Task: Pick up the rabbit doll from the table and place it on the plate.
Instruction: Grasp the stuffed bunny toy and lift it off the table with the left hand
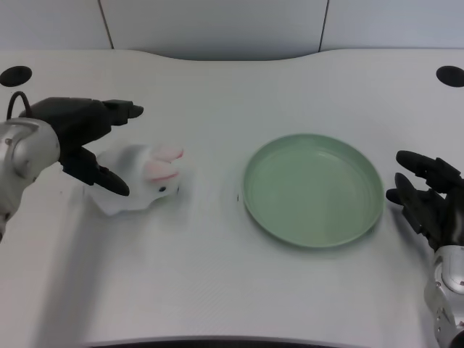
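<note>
The rabbit doll (143, 183), white with pink ears, lies on the white table left of centre. It is a short way left of the pale green plate (313, 190), which has nothing on it. My left hand (81, 136) is just left of the doll with its fingers spread and nothing in it. The upper fingers (116, 112) reach out above the doll's back end, while the thumb (104, 178) lies against its left side. Whether the thumb touches the doll I cannot tell.
My right hand (428, 199) rests at the right edge beside the plate. Two dark round holes (14, 75) (450, 75) sit in the table's far corners. A grey panelled wall runs behind the table.
</note>
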